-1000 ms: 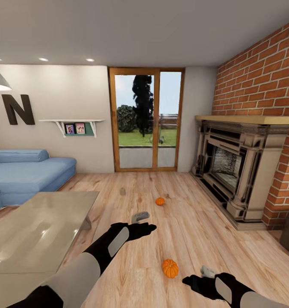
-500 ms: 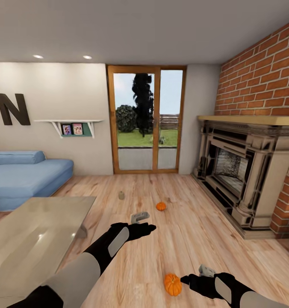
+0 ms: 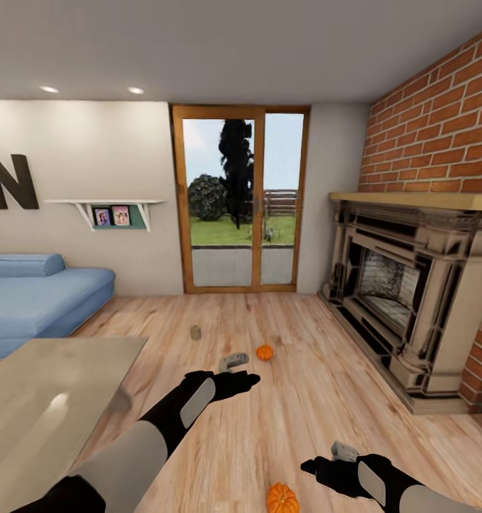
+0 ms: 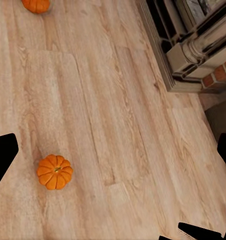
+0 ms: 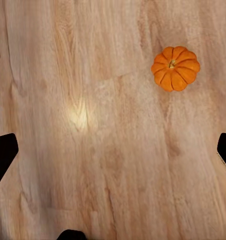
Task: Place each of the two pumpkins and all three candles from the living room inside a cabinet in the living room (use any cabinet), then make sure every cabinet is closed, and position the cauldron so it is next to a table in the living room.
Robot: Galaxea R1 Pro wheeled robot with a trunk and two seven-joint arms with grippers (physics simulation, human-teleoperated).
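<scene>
One pumpkin [image 3: 281, 498] sits on the floor just left of the right gripper [image 3: 319, 467], another [image 3: 264, 352] lies beyond the left gripper [image 3: 245, 379]. Both grippers gape wide, empty. A candle [image 3: 195, 332] stands past the table [image 3: 41, 399].

Both arms reach forward and low in the head view. Left arm: grey upper sleeve, black forearm with a grey panel, extended toward centre, left end effector [image 3: 235, 367] held out level, fingers spread apart, nothing between them. Right arm enters at the lower right corner, wrist turned inward; right end effector [image 3: 325, 463] also spread wide and empty, its black fingertips [image 5: 3, 155] far apart.
</scene>
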